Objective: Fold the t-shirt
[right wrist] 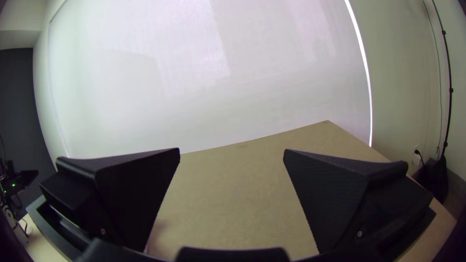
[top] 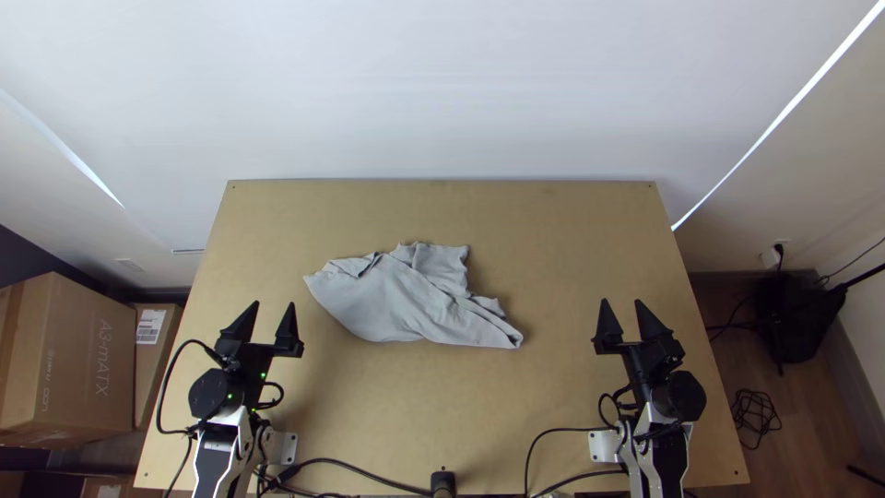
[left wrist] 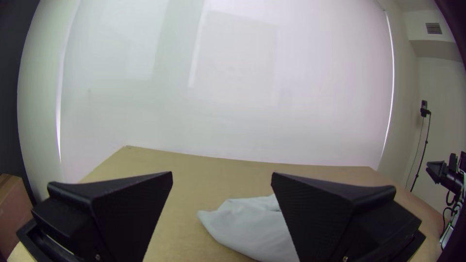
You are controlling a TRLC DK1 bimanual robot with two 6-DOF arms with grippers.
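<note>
A light grey t-shirt (top: 406, 297) lies bunched and crumpled near the middle of the table, its lower right end drawn out to a point. My left gripper (top: 272, 308) stands open to the left of the cloth, apart from it. On the far side, my right gripper (top: 621, 307) is open too, a wider distance from the shirt. In the left wrist view, part of the t-shirt (left wrist: 247, 225) shows behind and beside one finger of the left gripper (left wrist: 222, 175). The right wrist view has bare wood between the fingers of the right gripper (right wrist: 232, 152).
The wooden table (top: 553, 221) has bare surface around the cloth. Black cables (top: 369, 474) run along its near edge by a dark post (top: 443, 483). Cardboard boxes (top: 78, 360) stand left of the table, and a black bag (top: 791, 318) lies to the right.
</note>
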